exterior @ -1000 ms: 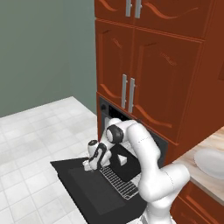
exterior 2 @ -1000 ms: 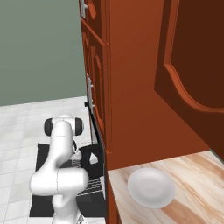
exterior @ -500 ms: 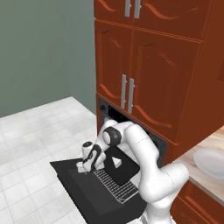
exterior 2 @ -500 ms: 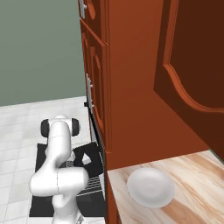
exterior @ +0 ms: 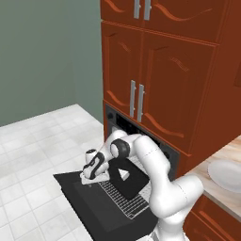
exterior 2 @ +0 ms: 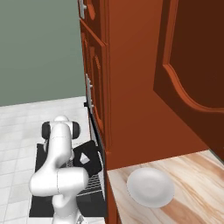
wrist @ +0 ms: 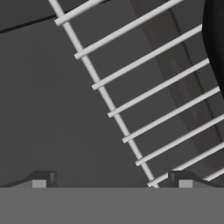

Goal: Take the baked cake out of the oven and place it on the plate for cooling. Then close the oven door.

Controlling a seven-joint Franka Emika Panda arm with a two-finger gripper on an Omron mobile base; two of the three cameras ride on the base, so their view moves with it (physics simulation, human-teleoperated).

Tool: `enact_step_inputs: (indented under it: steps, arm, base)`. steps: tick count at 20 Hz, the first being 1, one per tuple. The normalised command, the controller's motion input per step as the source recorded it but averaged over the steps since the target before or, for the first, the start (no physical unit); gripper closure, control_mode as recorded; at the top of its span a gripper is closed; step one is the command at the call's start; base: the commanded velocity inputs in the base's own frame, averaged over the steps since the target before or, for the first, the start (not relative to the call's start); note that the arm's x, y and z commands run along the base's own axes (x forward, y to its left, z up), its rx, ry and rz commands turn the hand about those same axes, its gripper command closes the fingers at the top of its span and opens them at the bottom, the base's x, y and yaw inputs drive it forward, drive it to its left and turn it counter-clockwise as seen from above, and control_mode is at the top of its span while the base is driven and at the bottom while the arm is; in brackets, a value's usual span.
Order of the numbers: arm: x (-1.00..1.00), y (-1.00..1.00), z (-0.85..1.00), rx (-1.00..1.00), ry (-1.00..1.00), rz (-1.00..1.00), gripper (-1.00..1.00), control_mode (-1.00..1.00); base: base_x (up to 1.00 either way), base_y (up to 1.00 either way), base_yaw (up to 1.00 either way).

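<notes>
The oven [exterior: 141, 134] is open, and its oven door [exterior: 89, 209] lies flat, low in front of it. A wire rack [wrist: 144, 100] is pulled out over the door. On the rack rests a flat black tray [exterior: 129, 181] carrying the baked cake [exterior: 123, 174], a tiny pale wedge. My gripper [exterior: 91, 175] points down at the rack's left front corner, to the left of the tray and cake. In the hand view the gripper [wrist: 111, 181] is open, with only rack bars and dark door between its fingertips [wrist: 41, 180]. The white plate [exterior 2: 150, 187] sits on the wooden counter.
Red-brown cabinets [exterior: 155, 89] with silver handles stand above the oven, and one upper cabinet door [exterior 2: 192, 74] is closed over the counter [exterior 2: 197, 192]. Pale floor tiles [exterior: 33, 150] spread to the left of the oven door. My own arm [exterior 2: 59, 157] stands before the oven.
My hand has sunk slightly and shifted left, away from the tray toward the rack's left front corner. The jaws stay wide apart; cake and tray have moved left.
</notes>
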Motion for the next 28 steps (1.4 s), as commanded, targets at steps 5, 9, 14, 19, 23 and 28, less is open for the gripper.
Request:
enact_step_inputs:
  steps: [5, 9, 14, 19, 23, 28]
  arm:
    - [-0.04, 0.25, -0.22, 0.0, 0.0, 0.1, -1.0, -1.0]
    - [-0.01, 0.16, -0.15, -0.02, -0.03, 0.11, -1.0, -1.0]
    - [-0.01, 0.06, -0.09, -0.02, -0.04, 0.08, -1.0, -1.0]
    - [-0.01, -0.01, 0.0, 0.0, -0.01, 0.06, -1.0, -1.0]
    - [-0.1, -0.06, 0.04, 0.02, -0.07, 0.05, -1.0, -1.0]
    - [-0.13, -0.07, 0.12, 0.02, -0.12, 0.04, -1.0, -1.0]
  base:
    - [0.0, 0.0, 0.0]
    - [0.0, 0.0, 0.0]
    - [0.0, 0.0, 0.0]
    - [0.0, 0.0, 0.0]
    - [0.0, 0.0, 0.0]
    - [0.0, 0.0, 0.0]
